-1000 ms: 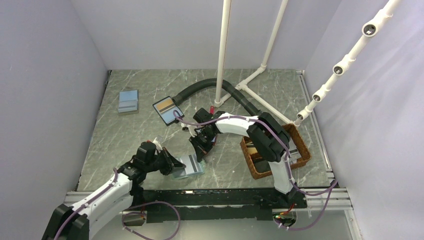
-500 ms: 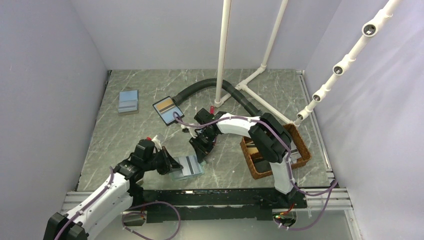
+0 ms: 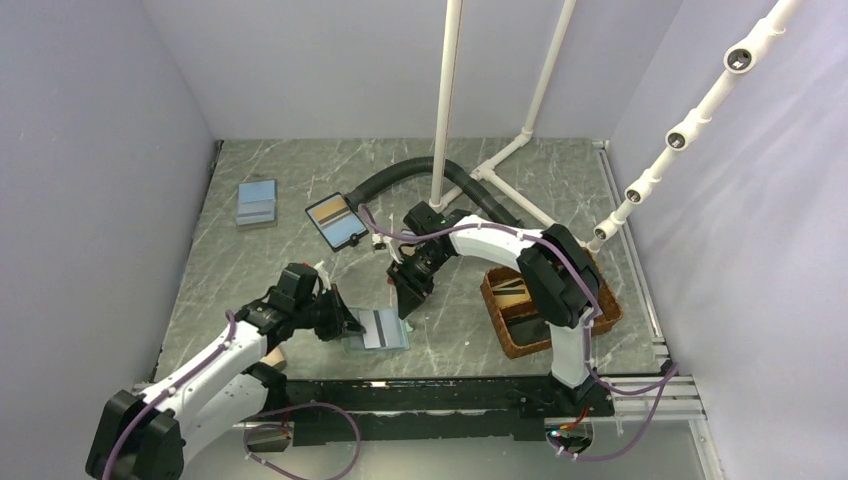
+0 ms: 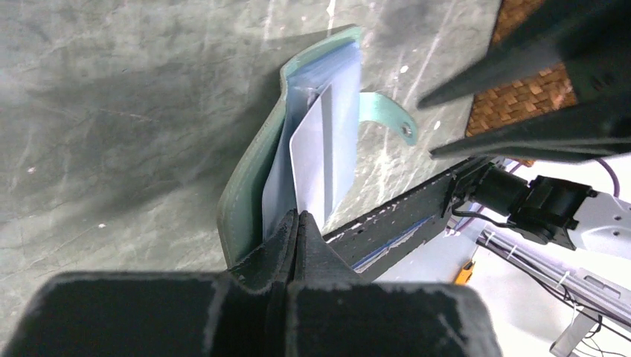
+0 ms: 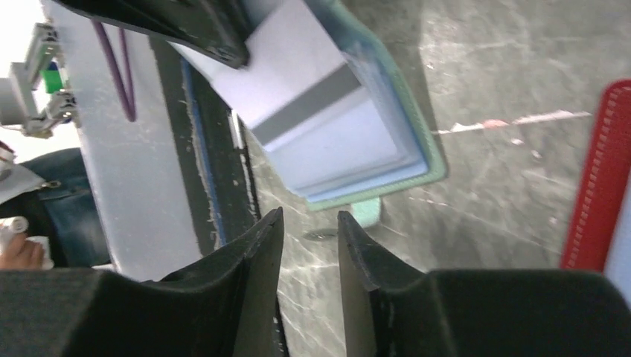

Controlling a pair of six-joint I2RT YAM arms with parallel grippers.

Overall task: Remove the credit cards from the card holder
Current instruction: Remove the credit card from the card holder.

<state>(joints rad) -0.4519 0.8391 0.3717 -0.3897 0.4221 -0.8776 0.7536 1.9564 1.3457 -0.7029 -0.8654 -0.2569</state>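
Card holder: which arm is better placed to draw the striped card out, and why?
Left. The left gripper is shut on the striped card sticking out of the card holder; the right gripper hangs apart, empty.

At bottom centre, the left end effector [image 4: 298, 223] is pinched closed on the lower corner of a pale blue-grey plastic card [image 4: 316, 160]. The card sticks out of the teal-green card holder [image 4: 249, 186], with the dark green marbled desk [image 4: 111, 111] behind.

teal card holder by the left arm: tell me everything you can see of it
The card holder is a flat teal grey-green wallet, soft-looking, lying on the table near its front edge. Its strap, tipped with a snap stud, is undone and sticks out to one side. Pale blue pockets show inside. One pale card with a dark stripe sticks partly out, pinched by the shut left hand. Nothing else touches it.
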